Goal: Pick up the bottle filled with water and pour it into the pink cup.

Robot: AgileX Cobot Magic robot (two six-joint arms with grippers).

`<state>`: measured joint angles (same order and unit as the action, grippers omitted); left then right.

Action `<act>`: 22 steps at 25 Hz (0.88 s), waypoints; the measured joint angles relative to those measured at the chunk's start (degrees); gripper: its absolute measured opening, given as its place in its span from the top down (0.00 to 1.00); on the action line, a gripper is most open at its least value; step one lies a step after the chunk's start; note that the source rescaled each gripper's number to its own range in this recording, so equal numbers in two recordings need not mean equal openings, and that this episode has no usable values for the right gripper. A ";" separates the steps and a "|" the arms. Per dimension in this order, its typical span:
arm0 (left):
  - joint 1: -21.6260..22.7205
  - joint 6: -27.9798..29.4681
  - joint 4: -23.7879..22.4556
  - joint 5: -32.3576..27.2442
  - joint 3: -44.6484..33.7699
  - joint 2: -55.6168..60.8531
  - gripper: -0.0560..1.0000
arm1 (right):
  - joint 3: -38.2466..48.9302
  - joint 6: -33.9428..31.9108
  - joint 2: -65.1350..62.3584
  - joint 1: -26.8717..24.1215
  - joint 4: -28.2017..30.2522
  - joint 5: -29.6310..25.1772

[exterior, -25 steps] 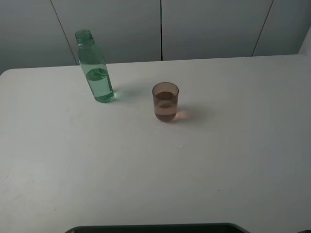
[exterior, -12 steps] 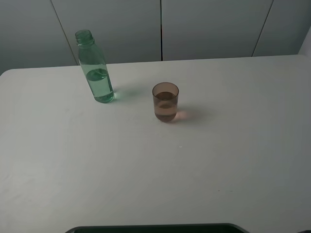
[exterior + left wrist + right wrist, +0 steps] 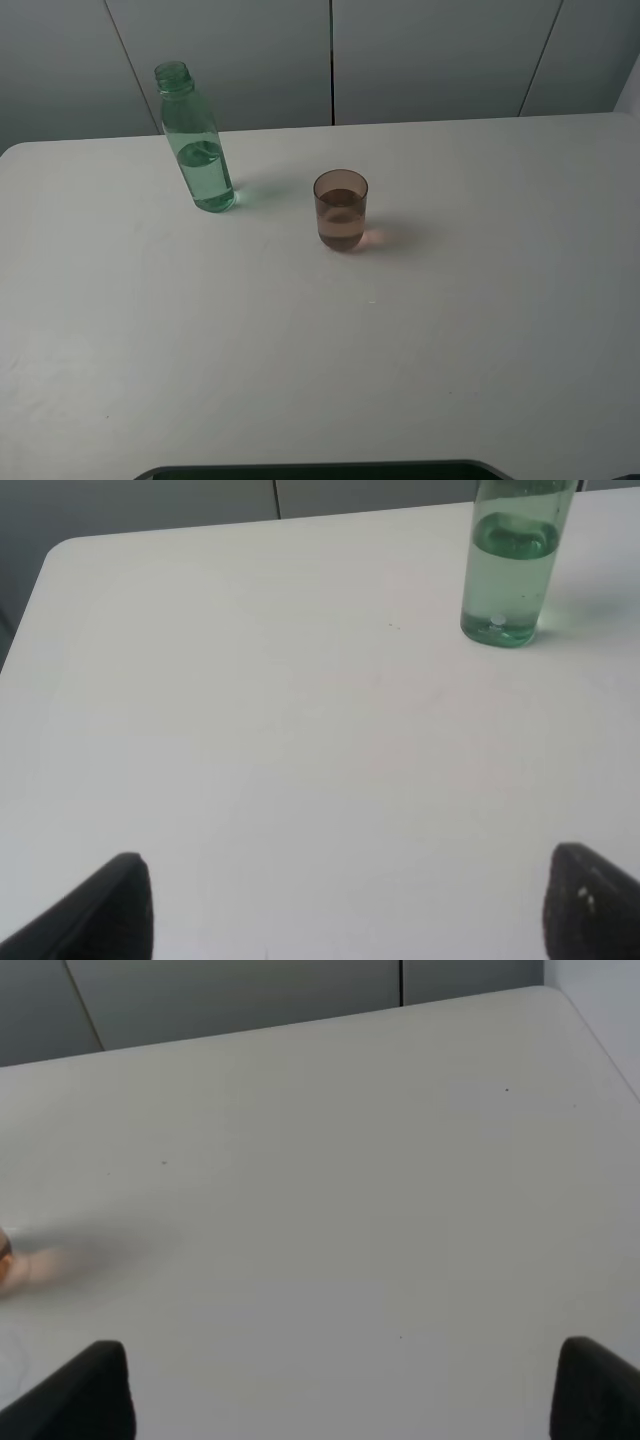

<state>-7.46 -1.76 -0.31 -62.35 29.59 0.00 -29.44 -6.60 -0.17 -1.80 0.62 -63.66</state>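
The green-tinted bottle (image 3: 198,140) stands upright and capless at the back left of the white table (image 3: 450,330), with water in its lower half. To its right, the pink cup (image 3: 341,210) stands upright with some liquid in it. Neither arm shows in the exterior high view. In the left wrist view the bottle (image 3: 510,565) stands well ahead of my left gripper (image 3: 357,905), whose fingertips (image 3: 120,905) are spread wide with nothing between them. My right gripper (image 3: 347,1390) is equally wide open over bare table, and only a pink sliver of the cup (image 3: 4,1250) shows at the frame's edge.
Grey wall panels (image 3: 330,55) rise just behind the table's far edge. A dark strip (image 3: 320,468) lies along the near edge in the exterior high view. The table's rounded far-left corner (image 3: 60,555) shows in the left wrist view.
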 joint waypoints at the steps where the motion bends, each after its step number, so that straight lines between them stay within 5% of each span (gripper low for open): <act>1: 0.00 0.00 0.31 0.00 0.00 0.00 0.00 | 0.00 0.00 0.00 0.00 0.00 0.00; 22: 0.00 0.00 0.31 0.00 -0.10 0.00 0.00 | 0.00 0.00 0.00 0.00 0.00 0.00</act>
<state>-7.46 -1.76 0.00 -62.35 29.49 0.00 -29.44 -6.60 -0.17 -1.80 0.62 -63.66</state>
